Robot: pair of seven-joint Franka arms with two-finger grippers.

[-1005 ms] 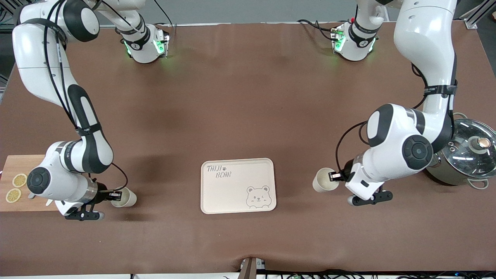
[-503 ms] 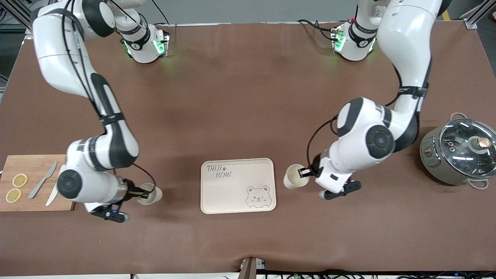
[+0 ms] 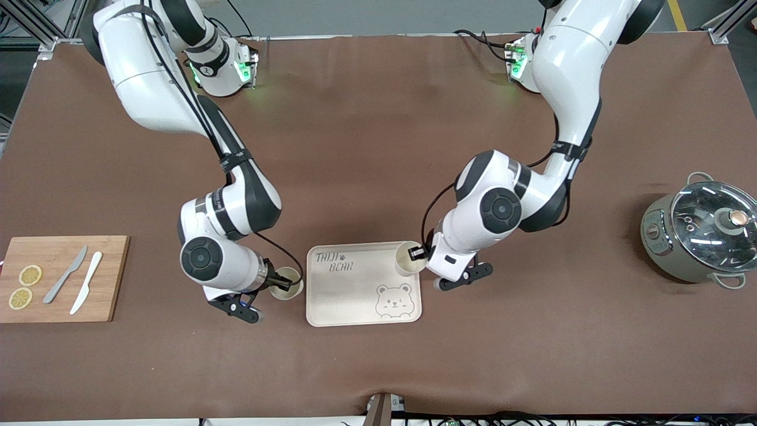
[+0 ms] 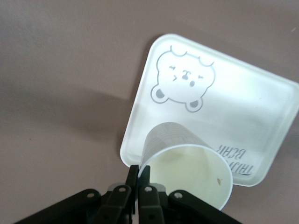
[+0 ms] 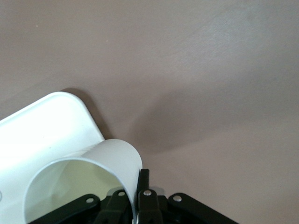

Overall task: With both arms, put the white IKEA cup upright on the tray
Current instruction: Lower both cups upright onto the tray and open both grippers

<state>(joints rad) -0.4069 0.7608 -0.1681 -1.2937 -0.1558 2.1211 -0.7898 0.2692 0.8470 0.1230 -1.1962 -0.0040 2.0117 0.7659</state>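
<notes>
Both cups carried trayward | left claw (image 3: 417, 253) pinches cup (image 3: 408, 259) over tray (image 3: 355, 296) | right claw (image 3: 278, 283) pinches second cup (image 3: 288, 283)

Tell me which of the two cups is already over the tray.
The cup pinched by the left gripper overlaps the tray's rim; the right gripper's cup is beside the tray.

A wooden cutting board (image 3: 62, 278) lies at the table's 8 o'clock edge. On it are two lemon slices (image 3: 25, 286), a grey knife (image 3: 65, 283) and a white knife (image 3: 86, 290). A lidded pot (image 3: 699, 232) stands at 3 o'clock.
</notes>
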